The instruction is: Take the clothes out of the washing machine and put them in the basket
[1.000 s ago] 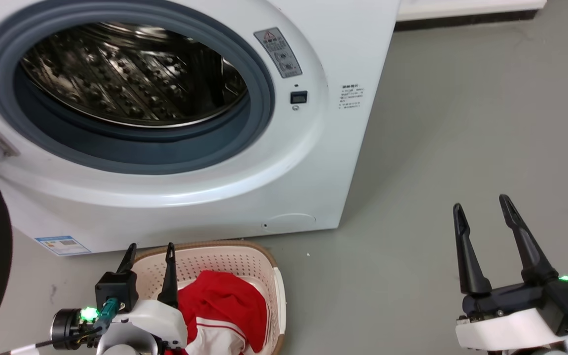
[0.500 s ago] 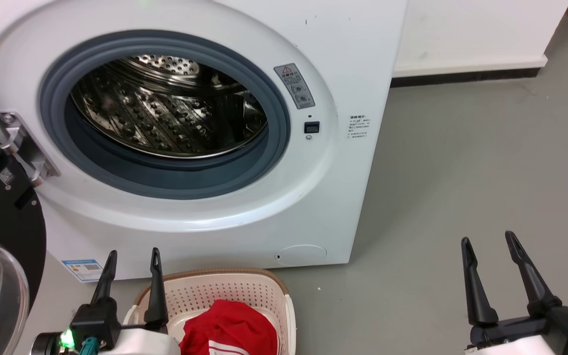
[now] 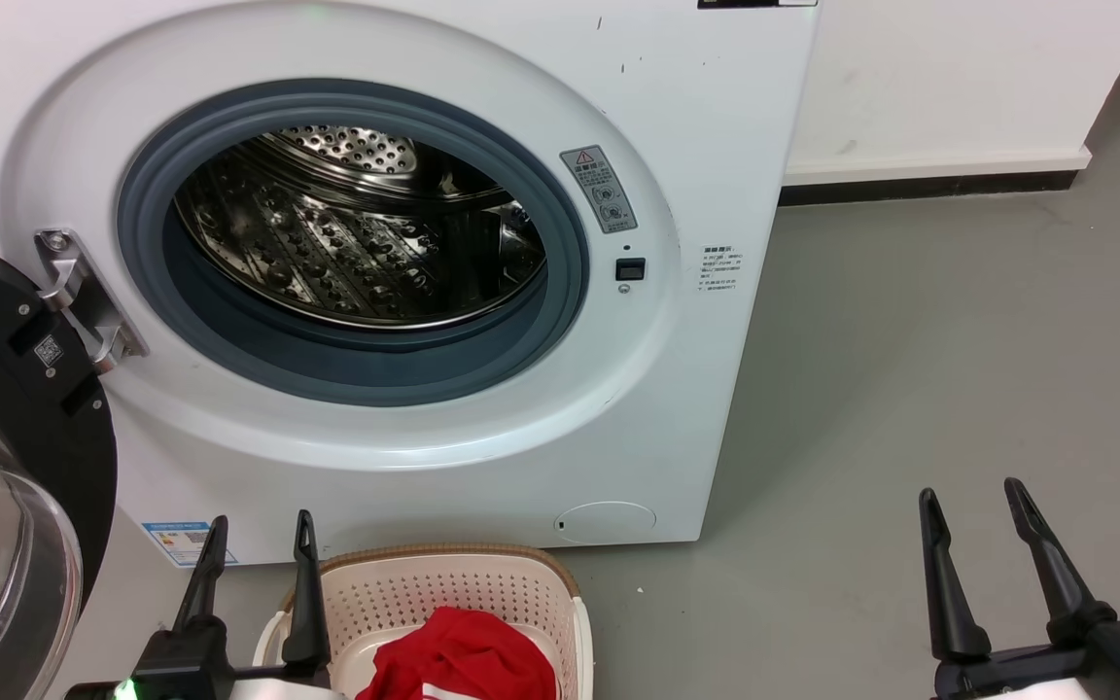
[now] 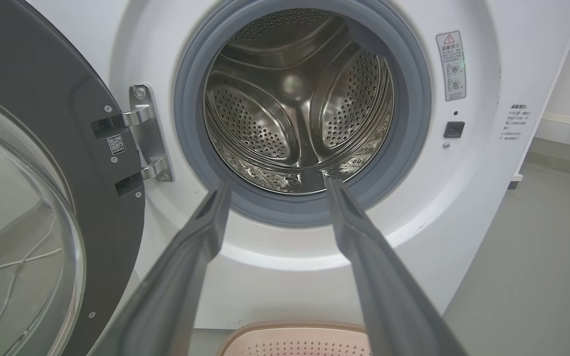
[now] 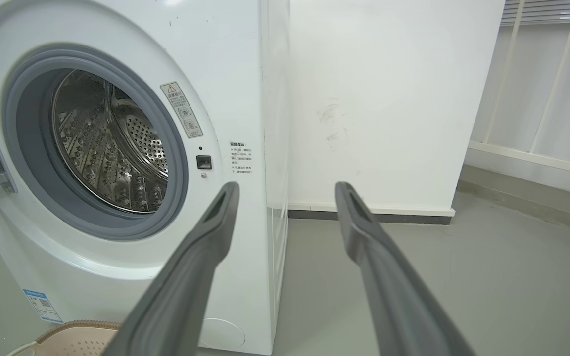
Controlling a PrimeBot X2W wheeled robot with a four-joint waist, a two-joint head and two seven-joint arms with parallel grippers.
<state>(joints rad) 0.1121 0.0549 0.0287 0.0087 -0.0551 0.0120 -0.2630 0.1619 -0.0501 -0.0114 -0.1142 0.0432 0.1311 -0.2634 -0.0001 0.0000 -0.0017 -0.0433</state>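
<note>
clothes (image 3: 463,661) lie in the basket (image 3: 443,591) by the washing machine (image 3: 686,136), left gripper (image 3: 262,518) and right gripper (image 3: 970,489) spread empty.

A bare laundry corner: a white washer (image 3: 677,117) on a smooth grey floor (image 3: 959,389), a plain white wall (image 3: 949,78) with dark skirting (image 3: 929,187) far right, and a basket (image 3: 424,595) near its front.

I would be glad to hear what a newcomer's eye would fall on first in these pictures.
The washing machine takes up the upper left of the head view, its shiny steel drum looking empty and its black-framed door open at the left edge. Below it, at the bottom edge, the bright red clothes lie in the cream basket. The left gripper and right gripper stand open at the lower corners, holding nothing.
</note>
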